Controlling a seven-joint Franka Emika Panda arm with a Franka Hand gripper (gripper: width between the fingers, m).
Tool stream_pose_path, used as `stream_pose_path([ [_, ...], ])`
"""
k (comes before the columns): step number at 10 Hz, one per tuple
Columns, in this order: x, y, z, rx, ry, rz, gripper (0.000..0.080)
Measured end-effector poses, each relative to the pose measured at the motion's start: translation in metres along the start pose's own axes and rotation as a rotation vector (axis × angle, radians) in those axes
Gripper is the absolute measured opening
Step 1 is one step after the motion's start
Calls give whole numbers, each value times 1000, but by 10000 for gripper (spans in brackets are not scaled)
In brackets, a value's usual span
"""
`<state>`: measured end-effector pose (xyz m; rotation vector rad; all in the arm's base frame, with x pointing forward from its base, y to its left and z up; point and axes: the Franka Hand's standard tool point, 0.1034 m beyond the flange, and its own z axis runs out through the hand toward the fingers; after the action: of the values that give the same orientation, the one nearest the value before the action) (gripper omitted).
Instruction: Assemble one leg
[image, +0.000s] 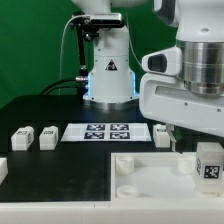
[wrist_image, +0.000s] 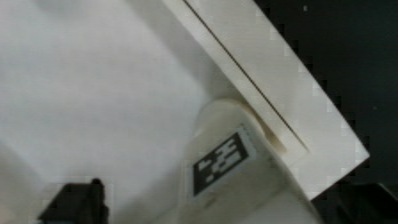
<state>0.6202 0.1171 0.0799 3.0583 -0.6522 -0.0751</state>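
One leg (image: 208, 165), a small white block with a black-and-white tag, stands upright at the near corner of the large white panel (image: 140, 175) on the exterior view's right. My gripper (image: 200, 150) hangs directly over it. In the wrist view the leg (wrist_image: 222, 160) lies between the jaws against the panel's raised rim (wrist_image: 267, 70). One dark finger (wrist_image: 75, 200) shows with bare panel between it and the leg. The other finger is lost against the dark table. The jaws stand apart around the leg.
Two more legs (image: 22, 137) (image: 47, 136) lie on the black table at the exterior view's left, and a third (image: 163, 133) lies by the marker board (image: 105, 132). A white part (image: 3, 170) shows at the left edge. The arm's base (image: 108, 75) stands behind.
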Motion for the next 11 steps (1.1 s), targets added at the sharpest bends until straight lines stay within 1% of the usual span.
stream_pose_path([
  [1, 3, -5, -5, 7, 11, -181, 649],
  [2, 8, -5, -8, 10, 21, -307, 649],
  [3, 9, -3, -8, 11, 27, -405, 649],
  [6, 8, -3, -6, 11, 25, -352, 640],
  [8, 7, -4, -6, 15, 22, -198, 293],
  [9, 7, -4, -6, 21, 18, -77, 293],
  [11, 7, -4, -5, 23, 19, 138, 290],
])
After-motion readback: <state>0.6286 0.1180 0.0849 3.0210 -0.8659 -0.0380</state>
